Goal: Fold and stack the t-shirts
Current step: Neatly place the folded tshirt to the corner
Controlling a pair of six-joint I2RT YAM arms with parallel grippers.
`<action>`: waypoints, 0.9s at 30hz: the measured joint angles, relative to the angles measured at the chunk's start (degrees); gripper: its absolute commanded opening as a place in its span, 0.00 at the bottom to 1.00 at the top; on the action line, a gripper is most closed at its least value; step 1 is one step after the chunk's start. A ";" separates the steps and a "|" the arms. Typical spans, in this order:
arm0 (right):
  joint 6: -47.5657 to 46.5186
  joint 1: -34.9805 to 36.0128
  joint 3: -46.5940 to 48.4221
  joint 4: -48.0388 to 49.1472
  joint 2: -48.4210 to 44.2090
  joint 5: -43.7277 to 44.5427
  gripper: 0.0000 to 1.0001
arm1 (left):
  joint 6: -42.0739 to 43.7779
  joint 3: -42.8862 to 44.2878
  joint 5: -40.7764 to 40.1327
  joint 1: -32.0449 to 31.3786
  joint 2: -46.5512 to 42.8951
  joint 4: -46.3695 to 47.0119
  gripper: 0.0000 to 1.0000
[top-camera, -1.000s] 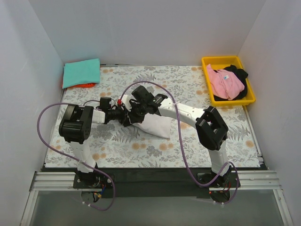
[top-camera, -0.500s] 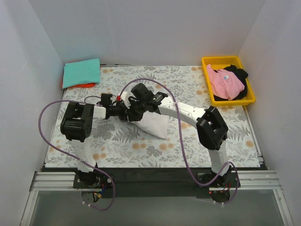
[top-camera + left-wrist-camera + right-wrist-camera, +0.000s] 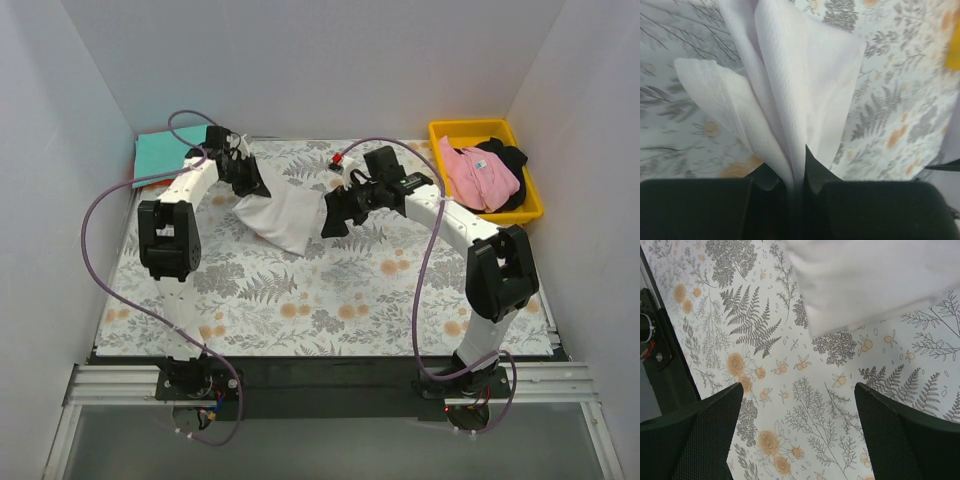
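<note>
Soft, smooth white t-shirt (image 3: 805, 75) hangs in folds; left fingers (image 3: 816, 175) pinch it.

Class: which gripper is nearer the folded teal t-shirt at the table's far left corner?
Left. The left gripper, shut on the white t-shirt, hangs just beside the teal t-shirt; the right gripper, open, is mid-table.

arms (image 3: 455, 225): white links, black joints | cables (image 3: 84, 240): purple, thin, looping | tool fingers (image 3: 705, 435): black, mesh-textured
</note>
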 measured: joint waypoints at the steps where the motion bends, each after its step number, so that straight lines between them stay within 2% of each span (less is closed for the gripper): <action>1: 0.02 -0.59 -0.68 0.00 -1.09 -0.31 0.98 | 3.30 5.73 -1.73 0.42 2.71 -3.39 0.00; 6: -0.04 -0.85 -2.25 0.02 -3.80 -1.20 0.98 | 13.27 29.18 -3.32 3.61 14.95 -12.22 0.00; 10: -0.04 -0.70 -2.45 0.00 -3.80 -1.64 0.98 | 18.78 40.15 -4.26 8.74 21.40 -13.55 0.00; 17: -0.09 -0.70 -2.60 -0.02 -3.74 -1.88 0.98 | 26.64 35.54 -10.43 13.92 20.59 -5.27 0.00; 27: -0.20 -0.70 -2.67 -0.04 -3.32 -2.05 0.98 | 34.18 35.36 -9.14 16.13 19.78 4.81 0.00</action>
